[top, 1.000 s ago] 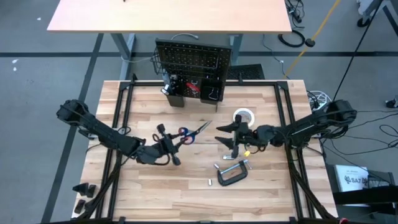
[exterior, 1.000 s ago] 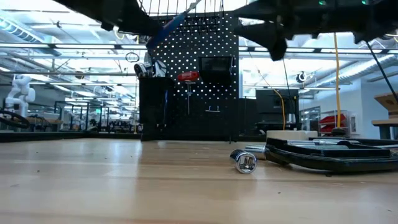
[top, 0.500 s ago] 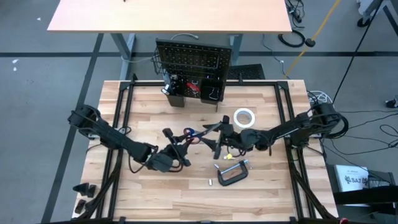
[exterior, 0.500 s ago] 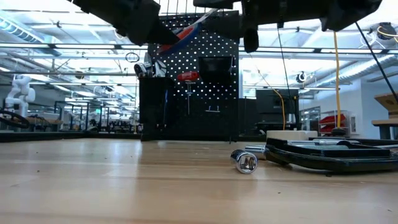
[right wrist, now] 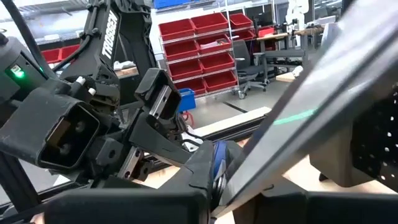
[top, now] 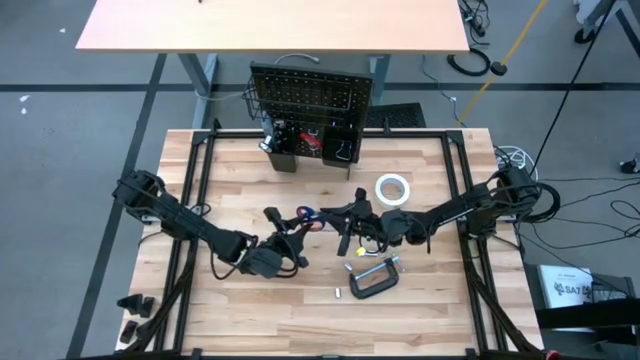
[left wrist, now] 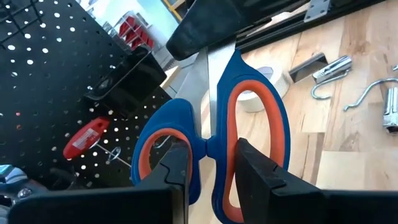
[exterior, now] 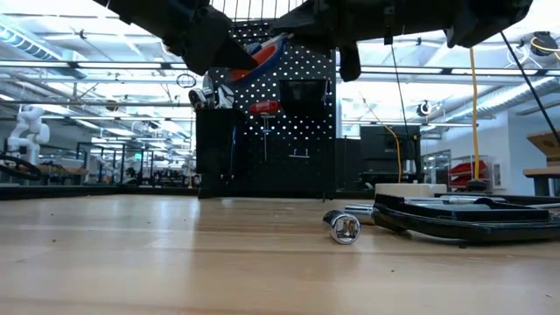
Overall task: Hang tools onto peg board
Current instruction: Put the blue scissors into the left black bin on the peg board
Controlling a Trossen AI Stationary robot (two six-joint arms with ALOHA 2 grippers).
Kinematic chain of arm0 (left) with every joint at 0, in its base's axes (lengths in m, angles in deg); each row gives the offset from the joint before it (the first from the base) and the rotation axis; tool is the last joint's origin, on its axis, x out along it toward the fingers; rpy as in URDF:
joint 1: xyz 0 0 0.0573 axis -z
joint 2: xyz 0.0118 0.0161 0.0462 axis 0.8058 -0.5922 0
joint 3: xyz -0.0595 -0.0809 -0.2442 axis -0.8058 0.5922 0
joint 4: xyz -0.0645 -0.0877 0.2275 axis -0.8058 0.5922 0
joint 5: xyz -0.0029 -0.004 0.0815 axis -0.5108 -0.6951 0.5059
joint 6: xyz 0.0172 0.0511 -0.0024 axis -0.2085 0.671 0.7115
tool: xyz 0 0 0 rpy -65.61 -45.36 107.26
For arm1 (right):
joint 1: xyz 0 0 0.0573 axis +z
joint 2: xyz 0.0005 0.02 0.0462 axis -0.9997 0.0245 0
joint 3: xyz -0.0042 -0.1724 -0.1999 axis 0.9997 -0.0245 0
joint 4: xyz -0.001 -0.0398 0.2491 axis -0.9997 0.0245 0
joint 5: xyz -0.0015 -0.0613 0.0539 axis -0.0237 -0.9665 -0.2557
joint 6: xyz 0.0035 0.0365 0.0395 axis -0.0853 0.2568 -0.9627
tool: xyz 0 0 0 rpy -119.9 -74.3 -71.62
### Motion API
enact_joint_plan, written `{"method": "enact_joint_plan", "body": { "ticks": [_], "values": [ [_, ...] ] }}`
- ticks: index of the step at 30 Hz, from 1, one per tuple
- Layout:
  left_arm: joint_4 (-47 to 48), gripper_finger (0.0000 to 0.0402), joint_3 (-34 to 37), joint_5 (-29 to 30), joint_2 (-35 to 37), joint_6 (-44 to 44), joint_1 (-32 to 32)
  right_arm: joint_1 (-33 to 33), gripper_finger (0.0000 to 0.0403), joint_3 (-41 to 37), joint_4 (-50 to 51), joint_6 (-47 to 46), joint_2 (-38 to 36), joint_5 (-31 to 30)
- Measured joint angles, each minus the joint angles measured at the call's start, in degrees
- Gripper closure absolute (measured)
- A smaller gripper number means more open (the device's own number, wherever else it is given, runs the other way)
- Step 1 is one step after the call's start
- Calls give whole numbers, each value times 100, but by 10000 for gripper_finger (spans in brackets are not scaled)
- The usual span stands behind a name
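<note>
Both tools grasp the scissors above mid-worktop: the left tool is clenched through the handle loops, and the right tool is clamped on the blades ahead of it, apparently a handover to free the loops for hanging. The pegboard stands well beyond both tools; the C-clamp lies just below the right one.

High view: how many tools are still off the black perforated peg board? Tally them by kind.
Orange-and-blue-handled scissors, held above the table: 1
White tape roll: 1
Black C-clamp: 1
Small silver socket-like pieces: 2
Total: 5
</note>
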Motion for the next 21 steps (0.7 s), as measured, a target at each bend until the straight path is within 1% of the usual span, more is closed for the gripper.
{"method": "enact_joint_plan", "body": {
  "ticks": [2,3,8,10,12,15,21],
  "values": [
    [2,327,0,-51,0,-4,-13,26,384,0,1,-19,0,-47],
    [0,319,0,-83,0,-9,-35,38,384,-2,-35,15,2,-74],
    [-43,217,0,-226,2,-138,-184,64,384,-11,-78,75,11,-127],
    [-57,185,0,-404,2,-402,-274,66,384,-11,-104,47,11,-178],
    [-39,164,-2,-624,5,-597,-365,63,384,-21,-95,47,15,-199],
    [56,154,-2,-858,11,-747,-475,66,384,-31,-91,54,21,-257],
    [114,152,-3,-883,14,-761,-534,63,384,-31,-127,77,22,-249]
  ]
}}
